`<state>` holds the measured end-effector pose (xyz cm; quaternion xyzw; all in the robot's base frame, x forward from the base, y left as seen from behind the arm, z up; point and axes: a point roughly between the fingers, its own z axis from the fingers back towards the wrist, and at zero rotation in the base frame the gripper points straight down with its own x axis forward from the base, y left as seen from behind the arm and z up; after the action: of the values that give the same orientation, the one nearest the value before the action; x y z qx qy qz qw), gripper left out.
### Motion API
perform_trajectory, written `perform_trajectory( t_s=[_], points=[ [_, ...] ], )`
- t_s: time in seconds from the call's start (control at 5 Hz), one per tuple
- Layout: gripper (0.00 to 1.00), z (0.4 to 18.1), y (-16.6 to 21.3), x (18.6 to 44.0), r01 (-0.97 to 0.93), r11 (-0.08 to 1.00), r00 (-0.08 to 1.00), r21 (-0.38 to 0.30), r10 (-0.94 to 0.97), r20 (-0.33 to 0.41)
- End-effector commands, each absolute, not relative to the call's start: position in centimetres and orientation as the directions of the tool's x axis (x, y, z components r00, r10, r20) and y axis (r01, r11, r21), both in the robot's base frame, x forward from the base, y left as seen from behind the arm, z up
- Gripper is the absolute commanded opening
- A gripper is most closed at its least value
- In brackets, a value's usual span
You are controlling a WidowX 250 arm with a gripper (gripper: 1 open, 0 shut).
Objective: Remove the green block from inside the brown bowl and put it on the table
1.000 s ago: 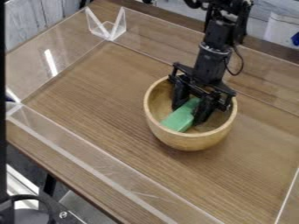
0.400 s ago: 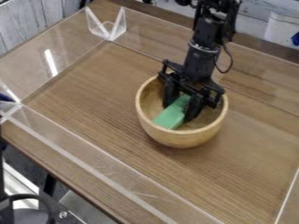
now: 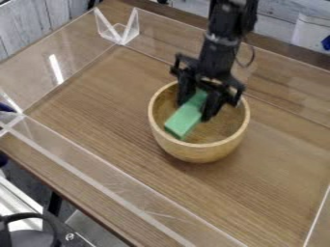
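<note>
Acrylic wall: on your left you see the low clear wall edging the table, running from the near corner toward the back.
Table: brown wood grain with darker streaks; the stretch between the wall and the bowl is bare board.
Brown bowl: you find it right of centre, standing upright on the table, its thick tan rim partly hidden at the back by the claw's fingers.
Green block: tilted, its lower end down inside the bowl, its upper end up between the claw's fingers, about level with the rim.
Gripper: your claw points steeply down over the bowl's back half, its jaws clamped narrow on the block's upper end.
Arm: the black arm rises from the claw toward the top edge.
</note>
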<state>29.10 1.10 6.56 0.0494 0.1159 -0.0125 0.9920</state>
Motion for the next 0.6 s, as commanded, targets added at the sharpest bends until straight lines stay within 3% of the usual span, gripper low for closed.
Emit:
perform_trajectory(
  t_s=[0.0,0.2,0.4],
  points=[
    [0.00,11.3,-0.1,29.8,0.039,0.994,0.994,0.102,-0.028,-0.109],
    [0.00,13.1,-1.9,29.6,0.059,0.994,0.997,0.090,-0.054,-0.062],
    [0.00,13.6,-4.1,29.5,0.090,0.993,0.995,0.074,-0.087,-0.049]
  ],
)
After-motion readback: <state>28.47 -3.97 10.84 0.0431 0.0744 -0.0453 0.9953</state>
